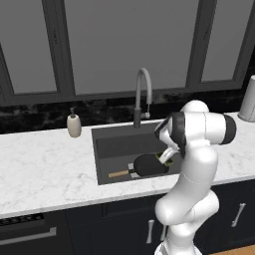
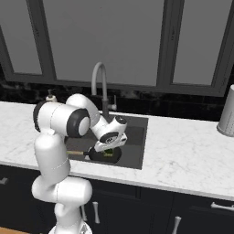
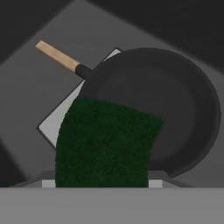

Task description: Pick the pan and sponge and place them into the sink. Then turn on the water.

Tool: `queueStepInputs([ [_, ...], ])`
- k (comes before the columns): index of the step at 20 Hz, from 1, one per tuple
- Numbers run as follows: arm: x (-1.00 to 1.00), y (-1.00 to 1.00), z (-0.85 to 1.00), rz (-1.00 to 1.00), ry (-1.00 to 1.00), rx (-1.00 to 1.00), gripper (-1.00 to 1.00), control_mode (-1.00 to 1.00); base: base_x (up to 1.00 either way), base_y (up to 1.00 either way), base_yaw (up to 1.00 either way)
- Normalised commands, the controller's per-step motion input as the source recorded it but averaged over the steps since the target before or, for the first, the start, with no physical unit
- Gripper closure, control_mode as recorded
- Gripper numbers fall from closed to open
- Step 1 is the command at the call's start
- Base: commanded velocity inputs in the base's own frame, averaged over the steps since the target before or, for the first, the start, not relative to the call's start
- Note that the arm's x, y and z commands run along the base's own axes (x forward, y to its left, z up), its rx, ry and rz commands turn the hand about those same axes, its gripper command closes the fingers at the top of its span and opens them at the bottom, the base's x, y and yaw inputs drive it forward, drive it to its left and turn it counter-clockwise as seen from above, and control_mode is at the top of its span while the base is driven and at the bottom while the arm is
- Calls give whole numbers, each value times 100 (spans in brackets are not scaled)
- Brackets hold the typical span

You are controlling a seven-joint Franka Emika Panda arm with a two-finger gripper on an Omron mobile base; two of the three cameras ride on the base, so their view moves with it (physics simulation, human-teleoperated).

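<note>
sponge, dark green, sits clamped in the gripper, jaws partly spread around it, above the frying pan. pan lies in the sink, seemingly overlapping the drain plate, wooden handle pointing away from the gooseneck faucet.
</note>
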Motion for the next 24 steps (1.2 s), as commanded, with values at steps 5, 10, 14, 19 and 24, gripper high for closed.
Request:
queueStepInputs([
  [5,33,-10,-25,4,0,1,100,-100,0,0,0],
  [10,30,-16,-29,6,0,2,100,-100,0,0,0],
  [14,25,-8,-28,5,0,0,100,-100,0,0,0],
  [19,27,-1,-22,3,0,0,100,-100,0,0,0],
  [24,30,-4,-12,0,-2,0,-100,-100,0,0,0],
])
